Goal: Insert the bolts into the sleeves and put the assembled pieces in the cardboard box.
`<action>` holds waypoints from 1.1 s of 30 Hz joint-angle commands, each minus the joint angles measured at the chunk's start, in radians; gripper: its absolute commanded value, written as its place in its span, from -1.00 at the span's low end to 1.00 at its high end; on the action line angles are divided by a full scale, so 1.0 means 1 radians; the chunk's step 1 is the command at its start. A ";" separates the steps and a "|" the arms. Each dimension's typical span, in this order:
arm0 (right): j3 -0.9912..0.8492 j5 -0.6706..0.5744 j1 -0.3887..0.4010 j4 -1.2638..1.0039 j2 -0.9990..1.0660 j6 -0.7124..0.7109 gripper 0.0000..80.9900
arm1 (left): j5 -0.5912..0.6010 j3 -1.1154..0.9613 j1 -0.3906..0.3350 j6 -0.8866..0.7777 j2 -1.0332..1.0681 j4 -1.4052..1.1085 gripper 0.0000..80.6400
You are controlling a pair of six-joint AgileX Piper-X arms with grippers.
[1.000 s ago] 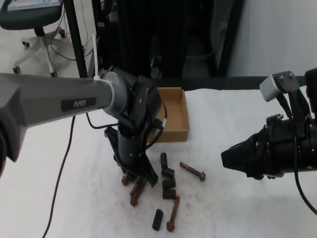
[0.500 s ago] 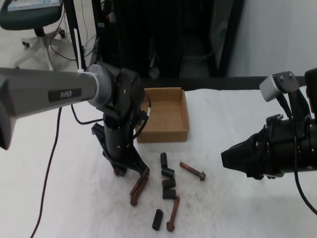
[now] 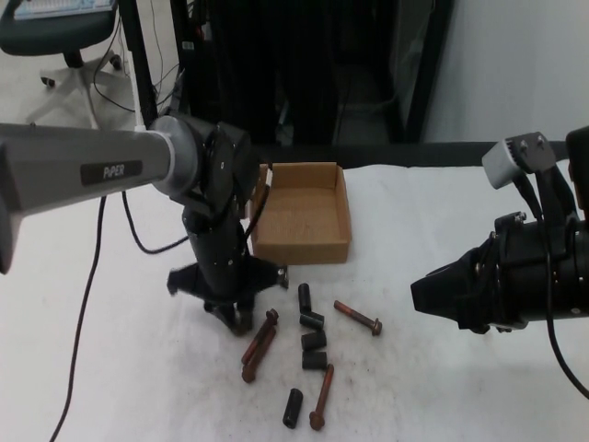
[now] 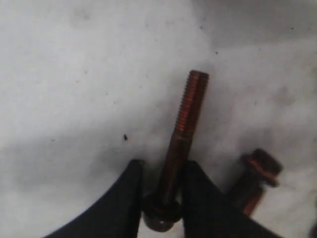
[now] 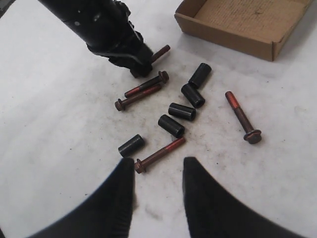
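Observation:
My left gripper [image 4: 161,193] is shut on a rusty bolt [image 4: 181,134], gripping just above the head, with the threaded end pointing away. In the high view that gripper [image 3: 235,315] sits low over the white cloth, left of the parts pile. Two more bolts [image 3: 259,343] lie side by side right beside it; the head of one [image 4: 260,171] shows close by. Several black sleeves [image 5: 182,111] and two other bolts [image 5: 242,119] [image 5: 158,153] lie scattered on the cloth. My right gripper [image 5: 158,188] is open and hangs well right of the pile.
The open cardboard box [image 3: 304,249] stands just behind the parts, touching nothing. A black cable [image 3: 92,304] trails from the left arm across the cloth. Dark frame posts [image 3: 138,64] and an office chair [image 3: 64,46] stand behind the bench.
The left arm has swung left and its wrist has turned. Its gripper has come off the bolt heap with one bolt held. The right arm is unmoved.

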 commanded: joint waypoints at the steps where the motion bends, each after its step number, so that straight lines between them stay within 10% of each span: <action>1: -0.007 -0.002 -0.002 0.003 -0.002 -0.008 -0.21 | 0.001 0.007 -0.002 -0.326 -0.026 -0.025 -0.99; 9: -0.007 -0.002 -0.002 0.003 -0.002 -0.008 -0.21 | -0.233 0.041 -0.002 -1.010 -0.123 -0.024 -0.99; 21: -0.007 -0.002 -0.002 0.003 -0.002 -0.008 -0.21 | -0.114 0.119 -0.004 -1.684 -0.145 0.102 -0.99; 33: -0.007 -0.002 -0.002 0.080 -0.002 -0.008 -0.21 | -0.118 0.148 -0.002 -1.693 -0.145 0.109 -0.99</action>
